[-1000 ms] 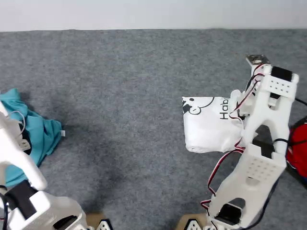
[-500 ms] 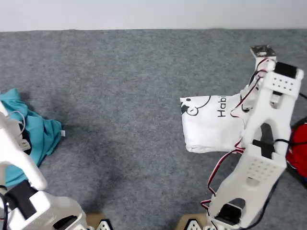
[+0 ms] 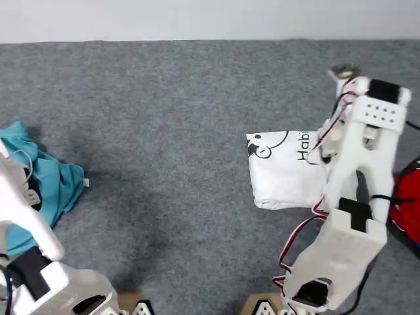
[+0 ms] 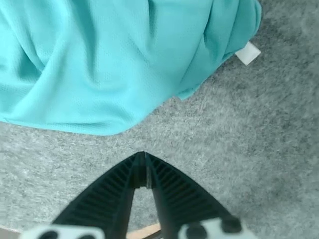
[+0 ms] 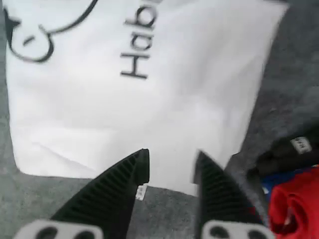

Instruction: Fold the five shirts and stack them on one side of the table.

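Observation:
A folded white shirt [image 3: 285,170] with black print lies on the grey table at the right. The same white shirt [image 5: 149,89] spreads under my right gripper [image 5: 172,164], which hovers open over its near edge with nothing between the fingers. The right arm [image 3: 357,177] covers the shirt's right side in the high view. A crumpled teal shirt [image 3: 46,184] lies at the table's left edge. In the left wrist view the teal shirt [image 4: 114,59] lies just beyond my left gripper [image 4: 144,167], which is shut and empty over bare felt.
Red cloth [image 3: 410,210] lies at the right edge beside the right arm; the red cloth [image 5: 289,204] and a dark object [image 5: 289,152] sit next to the white shirt. A white tag [image 4: 247,53] sticks out of the teal shirt. Grey felt [image 3: 164,118] covers the table's middle.
The right arm lifted and swung slightly over the white shirt; the shirt's right side settled flatter on the table. The left arm and teal shirt have not moved.

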### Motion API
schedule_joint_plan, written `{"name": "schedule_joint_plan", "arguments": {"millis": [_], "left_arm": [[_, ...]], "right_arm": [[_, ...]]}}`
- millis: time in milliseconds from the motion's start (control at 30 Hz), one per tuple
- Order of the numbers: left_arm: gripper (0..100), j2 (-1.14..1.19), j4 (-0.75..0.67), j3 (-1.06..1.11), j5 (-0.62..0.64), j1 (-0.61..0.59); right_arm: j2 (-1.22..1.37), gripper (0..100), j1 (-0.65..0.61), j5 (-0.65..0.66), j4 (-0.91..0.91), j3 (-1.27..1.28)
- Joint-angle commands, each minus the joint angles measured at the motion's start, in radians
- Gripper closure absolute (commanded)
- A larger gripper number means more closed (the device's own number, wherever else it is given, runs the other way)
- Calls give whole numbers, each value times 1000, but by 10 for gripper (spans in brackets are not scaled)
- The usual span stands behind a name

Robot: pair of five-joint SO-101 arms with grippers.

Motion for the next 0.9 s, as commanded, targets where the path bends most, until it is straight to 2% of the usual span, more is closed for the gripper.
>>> {"name": "schedule_joint_plan", "arguments": {"millis": [0,500,633,867], "left_arm": [[996,-51,32,-56,2,3],[996,-51,32,-56,5,5],[996,-51,32,-64,2,2],[996,-51,32,-104,2,0]], "right_arm": [[-68,966,-12,6,38,72],[-67,980,38,6,-166,448],[-82,980,36,6,-150,434],[-128,980,54,6,-122,210]]}}
